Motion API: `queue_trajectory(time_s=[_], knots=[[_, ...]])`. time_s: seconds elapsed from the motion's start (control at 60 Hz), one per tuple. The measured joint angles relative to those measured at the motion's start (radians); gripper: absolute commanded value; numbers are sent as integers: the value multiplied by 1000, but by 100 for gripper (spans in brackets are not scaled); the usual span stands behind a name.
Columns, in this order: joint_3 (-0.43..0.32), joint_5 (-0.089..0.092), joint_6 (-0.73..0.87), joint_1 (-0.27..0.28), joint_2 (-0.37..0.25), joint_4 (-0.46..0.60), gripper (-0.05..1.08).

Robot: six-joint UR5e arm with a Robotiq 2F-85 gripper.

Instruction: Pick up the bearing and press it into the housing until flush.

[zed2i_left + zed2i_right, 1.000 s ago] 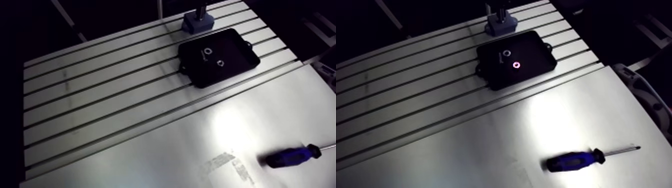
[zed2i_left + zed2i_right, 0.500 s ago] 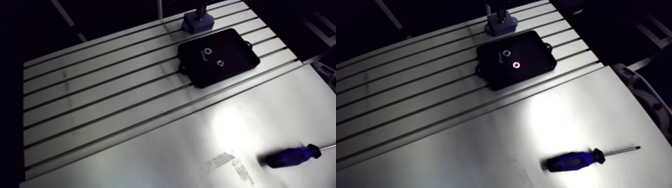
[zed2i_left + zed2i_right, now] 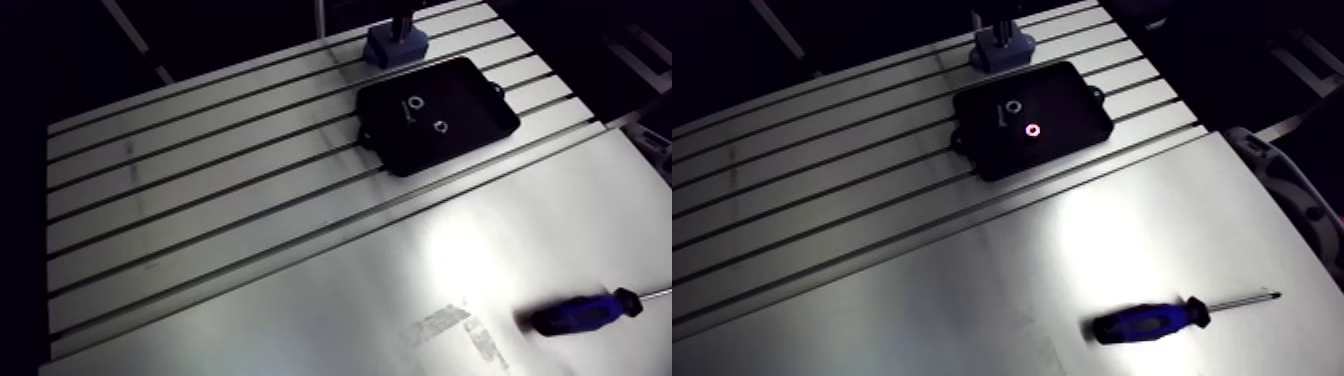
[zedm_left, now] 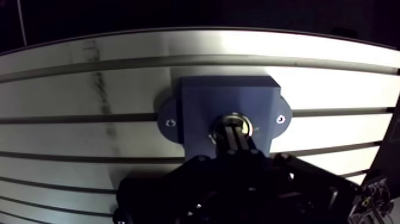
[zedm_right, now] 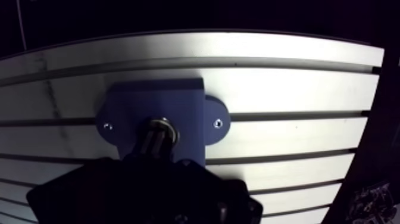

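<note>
The blue housing (image 4: 202,101), a block with two screwed flanges, sits on the slotted table at its far edge, directly under my gripper (image 4: 234,132). The silvery bearing (image 4: 238,118) lies in the housing's round bore. My fingers are shut together, and their tips rest on the bearing's middle, so only its rim shows around them. I cannot tell how deep the bearing sits. In the arm view the housing (image 3: 395,43) is small at the table's back, with the gripper's stem coming down onto it.
A black tray (image 3: 470,130) lies just in front of the housing, with two small rings (image 3: 416,102) on it. A blue-handled screwdriver (image 3: 1152,322) lies on the smooth plate at the table's near right. The slotted table (image 3: 200,200) stretches to the left.
</note>
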Motion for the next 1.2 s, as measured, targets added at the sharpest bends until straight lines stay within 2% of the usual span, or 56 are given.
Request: queue_trajectory(time_s=[1.2], knots=[[4,-2,-1,0,-2,0,108]])
